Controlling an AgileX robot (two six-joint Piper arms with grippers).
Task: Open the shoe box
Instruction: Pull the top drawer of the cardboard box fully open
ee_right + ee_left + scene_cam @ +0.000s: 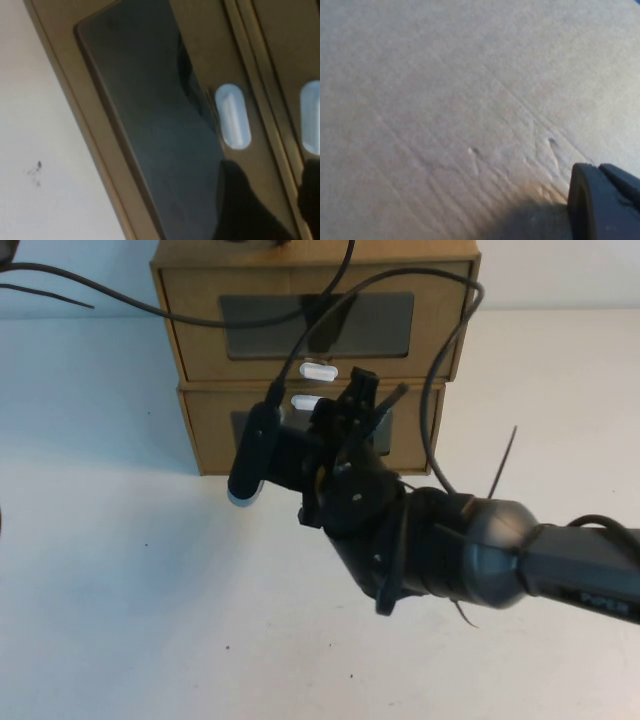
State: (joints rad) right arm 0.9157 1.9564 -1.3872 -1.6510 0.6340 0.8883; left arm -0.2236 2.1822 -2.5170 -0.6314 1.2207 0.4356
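Two cardboard shoe boxes are stacked at the back of the table, the upper box (315, 310) on the lower box (210, 430). Each front has a dark window and a white handle, the upper handle (318, 370) just above the lower handle (303, 402). My right gripper (380, 385) hovers open in front of the lower box, a little right of the handles, holding nothing. In the right wrist view the right gripper (275, 200) stands short of the lower handle (232, 116) and upper handle (310, 117). My left gripper (602, 202) sits right against a cardboard surface.
Black cables (440, 370) hang across the box fronts and over the right arm. A dark cylindrical part with a pale tip (250, 455) juts left off the right wrist, close to the lower box. White tabletop (120, 590) lies in front.
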